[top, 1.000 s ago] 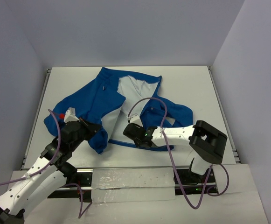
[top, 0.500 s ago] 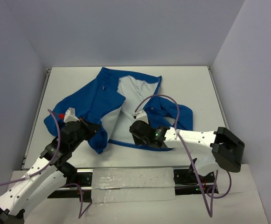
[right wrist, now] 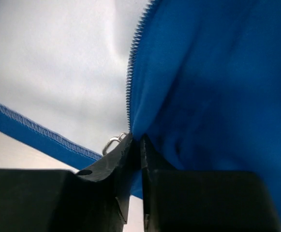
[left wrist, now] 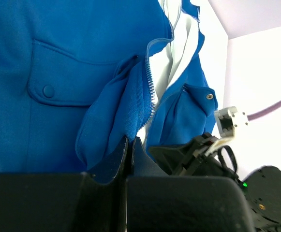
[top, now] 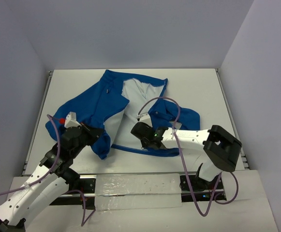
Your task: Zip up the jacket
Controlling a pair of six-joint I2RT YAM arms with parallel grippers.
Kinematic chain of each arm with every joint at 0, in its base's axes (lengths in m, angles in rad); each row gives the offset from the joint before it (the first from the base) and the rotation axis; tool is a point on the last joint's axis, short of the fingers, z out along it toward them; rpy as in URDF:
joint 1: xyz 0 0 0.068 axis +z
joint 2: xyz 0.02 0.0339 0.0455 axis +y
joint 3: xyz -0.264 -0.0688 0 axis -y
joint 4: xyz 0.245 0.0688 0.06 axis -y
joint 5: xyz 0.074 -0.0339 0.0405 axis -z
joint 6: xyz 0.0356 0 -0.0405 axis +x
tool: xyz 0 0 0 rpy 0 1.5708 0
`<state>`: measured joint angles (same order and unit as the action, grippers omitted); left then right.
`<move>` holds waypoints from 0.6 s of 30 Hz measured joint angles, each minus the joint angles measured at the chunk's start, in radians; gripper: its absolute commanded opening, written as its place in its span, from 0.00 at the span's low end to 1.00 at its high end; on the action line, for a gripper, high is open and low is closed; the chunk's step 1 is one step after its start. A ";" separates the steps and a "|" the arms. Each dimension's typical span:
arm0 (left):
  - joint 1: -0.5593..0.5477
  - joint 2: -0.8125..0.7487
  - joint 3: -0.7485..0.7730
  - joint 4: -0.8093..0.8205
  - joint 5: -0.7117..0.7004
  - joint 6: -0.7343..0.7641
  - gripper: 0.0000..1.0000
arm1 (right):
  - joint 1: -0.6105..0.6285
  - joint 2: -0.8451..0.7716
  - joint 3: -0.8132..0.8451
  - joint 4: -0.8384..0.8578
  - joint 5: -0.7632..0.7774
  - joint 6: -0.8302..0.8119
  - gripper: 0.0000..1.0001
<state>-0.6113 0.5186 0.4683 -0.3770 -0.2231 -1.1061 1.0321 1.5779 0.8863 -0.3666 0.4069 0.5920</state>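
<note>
**Surroundings and obstructions.** The right arm (top: 193, 137) reached leftward across the near part of the table (top: 203, 87) and covered part of the jacket's lower right panel. Its purple cable (top: 165, 102) looped over the fabric above the wrist. The left arm (top: 58, 154) came in from the near left, with its own purple cable (top: 53, 133) running alongside. In the left wrist view, the right arm's black wrist body lay just beyond the fold of fabric.

**Jacket.** The jacket (top: 99, 104) lay spread open on the middle of the table, with blue outer cloth and white lining (top: 138, 94) showing between the two fronts. The zipper teeth (right wrist: 129, 82) were unjoined along the open edge.

**Grippers.**
- The left gripper (top: 97, 137) was at the lower left hem, its jaws closed on a fold of blue fabric.
- The right gripper (top: 136, 129) was at the lower end of the right front. Its jaws were nearly together, nipping the toothed edge.
- A small metal ring (right wrist: 112, 143) sat just beside the left finger of the right gripper.

**Surface and room.** The table was flat, white and matte. Plain pale walls (top: 130, 34) enclosed it at the back and on both sides.

**Count.**
- One jacket
- Two arms
- Two grippers
- Two purple cables
- One blue pocket button (left wrist: 48, 91)
- One metal snap (left wrist: 209, 95)
</note>
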 measured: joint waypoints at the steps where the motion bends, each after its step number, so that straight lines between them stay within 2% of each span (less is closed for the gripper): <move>1: 0.000 0.000 0.000 0.000 0.000 0.000 0.00 | 0.000 -0.014 -0.010 0.005 -0.006 0.000 0.00; 10: 0.000 0.089 0.000 0.050 0.034 0.015 0.00 | -0.002 -0.364 -0.226 0.218 -0.235 -0.100 0.00; 18: 0.000 0.162 0.000 0.162 0.143 0.036 0.00 | -0.043 -0.565 -0.358 0.443 -0.449 -0.146 0.00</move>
<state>-0.6114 0.6808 0.4683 -0.2151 -0.0803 -1.0696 0.9890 1.0127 0.5286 0.0761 -0.0423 0.4459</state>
